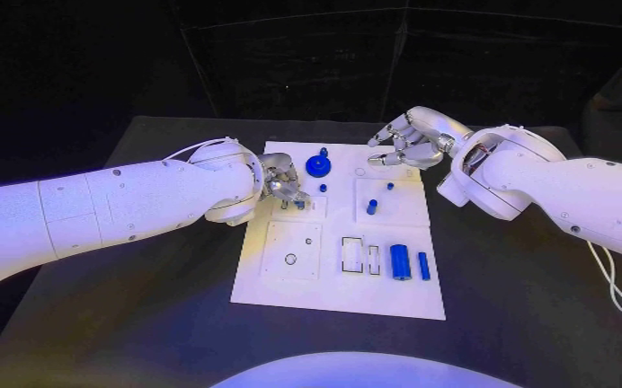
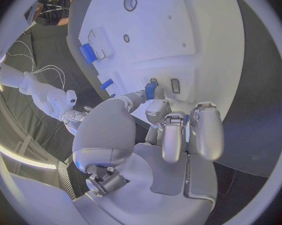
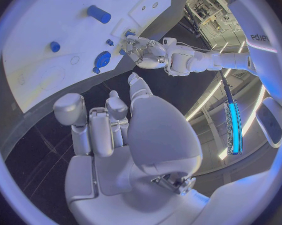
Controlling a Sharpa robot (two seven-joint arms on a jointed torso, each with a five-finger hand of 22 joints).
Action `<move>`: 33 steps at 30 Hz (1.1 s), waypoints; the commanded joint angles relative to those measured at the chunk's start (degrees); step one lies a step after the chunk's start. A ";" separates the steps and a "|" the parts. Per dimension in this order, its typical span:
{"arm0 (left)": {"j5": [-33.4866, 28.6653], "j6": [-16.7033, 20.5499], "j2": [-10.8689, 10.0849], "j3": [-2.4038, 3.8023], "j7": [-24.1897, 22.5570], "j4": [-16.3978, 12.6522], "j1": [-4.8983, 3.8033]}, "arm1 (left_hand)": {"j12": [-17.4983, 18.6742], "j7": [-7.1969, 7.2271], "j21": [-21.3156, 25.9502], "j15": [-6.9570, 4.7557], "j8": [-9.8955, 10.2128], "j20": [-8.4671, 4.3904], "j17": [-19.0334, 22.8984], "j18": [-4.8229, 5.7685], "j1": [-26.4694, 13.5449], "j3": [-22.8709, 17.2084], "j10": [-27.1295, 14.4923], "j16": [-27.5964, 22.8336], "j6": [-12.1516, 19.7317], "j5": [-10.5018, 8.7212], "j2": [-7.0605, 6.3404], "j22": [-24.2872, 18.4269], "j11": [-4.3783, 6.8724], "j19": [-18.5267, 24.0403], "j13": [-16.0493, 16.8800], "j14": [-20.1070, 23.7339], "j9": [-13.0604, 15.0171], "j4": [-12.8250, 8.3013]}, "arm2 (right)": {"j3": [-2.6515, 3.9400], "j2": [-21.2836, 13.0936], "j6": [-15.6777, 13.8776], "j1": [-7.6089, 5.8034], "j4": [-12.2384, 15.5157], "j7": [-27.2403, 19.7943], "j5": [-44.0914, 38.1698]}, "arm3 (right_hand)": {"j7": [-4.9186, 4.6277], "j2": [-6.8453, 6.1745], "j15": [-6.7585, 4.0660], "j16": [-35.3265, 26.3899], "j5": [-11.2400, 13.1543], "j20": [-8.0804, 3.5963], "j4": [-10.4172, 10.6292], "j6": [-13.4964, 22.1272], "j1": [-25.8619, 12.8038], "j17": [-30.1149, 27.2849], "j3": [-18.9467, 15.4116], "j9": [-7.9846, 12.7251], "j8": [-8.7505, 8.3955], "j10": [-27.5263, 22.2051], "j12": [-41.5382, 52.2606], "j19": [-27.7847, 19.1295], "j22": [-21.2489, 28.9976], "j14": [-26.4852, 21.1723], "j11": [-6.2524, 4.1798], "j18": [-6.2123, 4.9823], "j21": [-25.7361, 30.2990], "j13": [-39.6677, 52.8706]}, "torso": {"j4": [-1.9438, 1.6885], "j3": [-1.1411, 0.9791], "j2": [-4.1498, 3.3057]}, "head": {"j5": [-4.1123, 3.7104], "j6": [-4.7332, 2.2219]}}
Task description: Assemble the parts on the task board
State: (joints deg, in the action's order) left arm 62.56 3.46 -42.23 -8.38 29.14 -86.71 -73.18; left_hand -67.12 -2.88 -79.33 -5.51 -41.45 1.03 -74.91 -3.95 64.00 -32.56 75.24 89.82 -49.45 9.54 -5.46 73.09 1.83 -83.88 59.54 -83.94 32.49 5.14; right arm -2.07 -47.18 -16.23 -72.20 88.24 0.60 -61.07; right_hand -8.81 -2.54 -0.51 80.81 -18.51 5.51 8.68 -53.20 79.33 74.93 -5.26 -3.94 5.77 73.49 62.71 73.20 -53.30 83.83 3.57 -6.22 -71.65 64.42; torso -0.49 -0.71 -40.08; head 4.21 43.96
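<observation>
The white task board (image 1: 340, 291) lies mid-table. My left hand (image 1: 283, 183) hovers over its left edge and pinches a small blue part (image 2: 150, 90) between thumb and a finger, close above the board (image 2: 178, 30). A blue gear (image 1: 317, 169) stands just beyond that hand. Two short blue pegs (image 1: 390, 185) (image 1: 372, 207) stand further right. A blue cylinder (image 1: 401, 262) and a thin blue bar (image 1: 424, 265) lie near the board's front right. My right hand (image 1: 413, 141) hangs over the far right corner with fingers curled in and nothing in them (image 3: 100, 122).
Cut-out recesses (image 1: 359, 256) and a square plate with a small hole (image 1: 292, 251) mark the board's near half. Black table (image 1: 519, 298) surrounds the board. In the right wrist view the left hand (image 3: 143, 52) shows beside the gear (image 3: 102, 60).
</observation>
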 commanded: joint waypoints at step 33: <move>0.16 -3.16 0.60 -0.04 0.79 0.91 0.08 | -0.68 0.95 -0.18 0.13 -1.14 -0.07 -15.09 0.54 -2.82 -9.28 1.18 0.18 -0.69 0.81 -0.89 0.36 0.30 -0.22 0.77 -6.06 0.55 -7.60 | 0.03 0.12 0.54 -0.11 -0.12 -0.47 -0.12 | 0.20 0.74 -0.43 -0.32 -0.23 -0.33 -0.01 -0.32 0.09 0.46 -0.45 -0.04 0.42 0.09 -0.13 -0.10 0.28 2.80 -0.09 -0.69 0.35 -0.06 | 0.04 -0.02 0.01 | 0.16 0.35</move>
State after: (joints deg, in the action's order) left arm 62.75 1.65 -41.76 -8.35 29.55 -85.97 -73.14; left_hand -67.67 -2.37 -79.33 -5.51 -42.23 1.03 -74.91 -3.95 61.46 -34.86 76.09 89.82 -50.32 10.36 -6.36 73.41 2.25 -83.88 60.27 -83.94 33.03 4.24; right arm -2.07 -47.11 -15.99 -72.20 88.08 0.59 -61.08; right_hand -8.81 -2.32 -0.73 80.81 -18.51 5.51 8.68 -53.20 79.55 74.92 -5.26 -3.94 5.98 73.49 62.71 73.20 -53.09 84.05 3.57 -6.22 -71.65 64.42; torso -0.46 -0.71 -40.06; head 4.34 44.28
